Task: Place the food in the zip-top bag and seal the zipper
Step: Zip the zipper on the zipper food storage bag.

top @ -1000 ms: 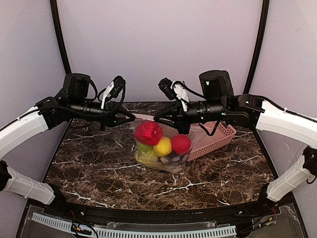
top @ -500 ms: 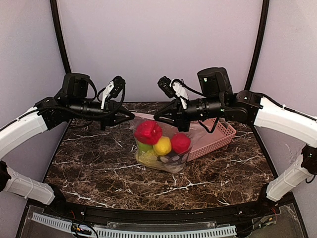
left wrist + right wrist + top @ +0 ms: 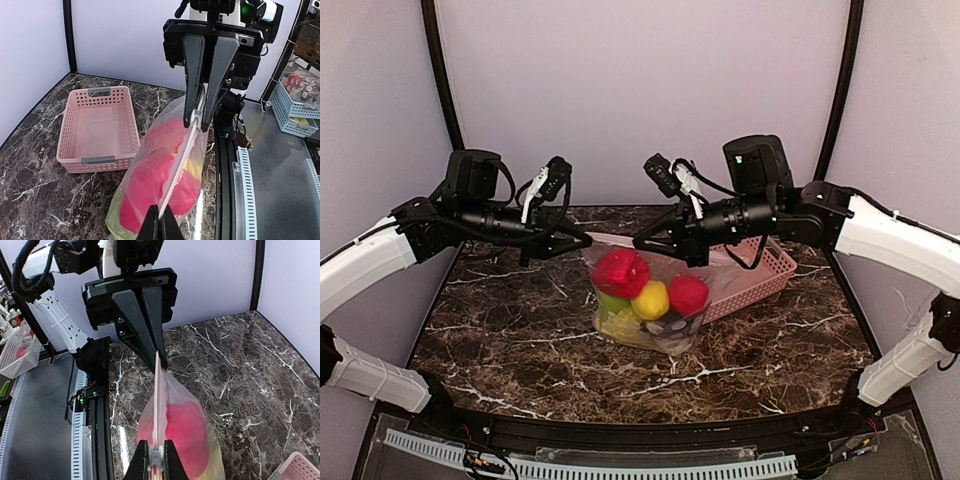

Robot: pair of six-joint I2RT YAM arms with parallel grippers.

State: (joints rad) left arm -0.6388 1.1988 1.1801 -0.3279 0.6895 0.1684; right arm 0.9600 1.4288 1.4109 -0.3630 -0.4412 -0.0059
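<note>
Soft, even light is washing the surface (image 3: 520,330), faint sheen glinting off the bag (image 3: 150,150); all views sharp.

Pale lilac walls (image 3: 640,90), black corner posts (image 3: 437,70) — dark marble tabletop (image 3: 520,330), white-veined

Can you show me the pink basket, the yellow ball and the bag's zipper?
pink basket (image 3: 97,127): left wrist view, on its bare floor.
yellow ball (image 3: 650,298): top external view, on the middle of the ball.
zipper (image 3: 157,405): right wrist view, about halfway along the strip.

One bag (image 3: 667,341), basket (image 3: 766,268); perhaps five foods (image 3: 620,271)
</note>
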